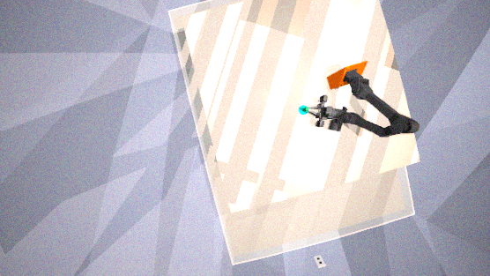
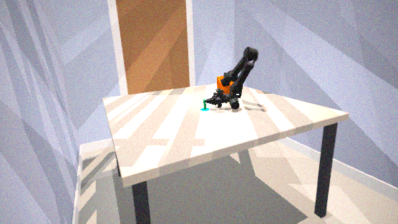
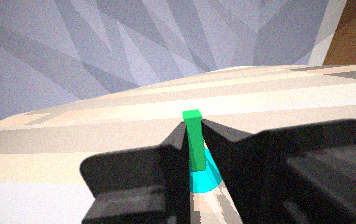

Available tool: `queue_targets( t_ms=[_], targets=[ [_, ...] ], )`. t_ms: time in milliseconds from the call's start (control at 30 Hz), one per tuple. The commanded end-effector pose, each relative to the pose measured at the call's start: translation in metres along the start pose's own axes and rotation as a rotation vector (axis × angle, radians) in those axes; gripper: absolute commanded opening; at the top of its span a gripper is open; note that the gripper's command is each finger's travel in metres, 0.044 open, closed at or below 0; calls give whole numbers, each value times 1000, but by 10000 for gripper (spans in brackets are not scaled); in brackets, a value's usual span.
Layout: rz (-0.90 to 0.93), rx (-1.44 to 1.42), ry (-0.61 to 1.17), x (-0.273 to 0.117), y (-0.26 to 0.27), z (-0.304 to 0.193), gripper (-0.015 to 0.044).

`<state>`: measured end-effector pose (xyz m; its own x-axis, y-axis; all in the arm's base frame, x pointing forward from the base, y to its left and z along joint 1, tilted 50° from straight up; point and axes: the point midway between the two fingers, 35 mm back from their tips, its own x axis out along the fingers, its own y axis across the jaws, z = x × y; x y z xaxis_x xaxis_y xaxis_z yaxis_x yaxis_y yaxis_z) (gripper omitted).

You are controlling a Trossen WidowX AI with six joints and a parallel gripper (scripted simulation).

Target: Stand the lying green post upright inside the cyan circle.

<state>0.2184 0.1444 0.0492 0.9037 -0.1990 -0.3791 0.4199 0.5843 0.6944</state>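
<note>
Sunlight is striping the pale tabletop [image 1: 264, 234] [image 2: 229, 147], a brown door [image 2: 152, 36] standing behind, and here's the green post [image 1: 304, 109] [image 2: 205, 104] [image 3: 195, 145], standing upright over the cyan circle [image 1: 301, 112] [image 2: 202, 109] [image 3: 205, 182], its foot apparently at the surface! The black gripper [image 1: 312, 110] [image 2: 206, 101] [image 3: 192, 124] is pinching it near the top, fingers nearly closed on it. Good work now means keeping the post plumb, settling its foot fully, parting the fingers evenly, then backing straight away without brushing it. And the post is looking slim, square-ended and straight-sided, its top face brighter than its shaded side.
</note>
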Motion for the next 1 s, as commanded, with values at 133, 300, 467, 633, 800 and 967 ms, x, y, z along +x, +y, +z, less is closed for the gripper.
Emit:
queue_targets(
  t_ms=[133,300,467,633,800,967],
  targets=[
    [1,2,-5,0,1,-1,206],
    [1,2,-5,0,1,-1,338],
    [0,2,-4,0,1,2,400],
    [-4,4,-3,-1,5,19,400],
    [-6,6,-2,-2,7,37,400],
    [-5,7,-3,-4,7,55,400]
  ],
)
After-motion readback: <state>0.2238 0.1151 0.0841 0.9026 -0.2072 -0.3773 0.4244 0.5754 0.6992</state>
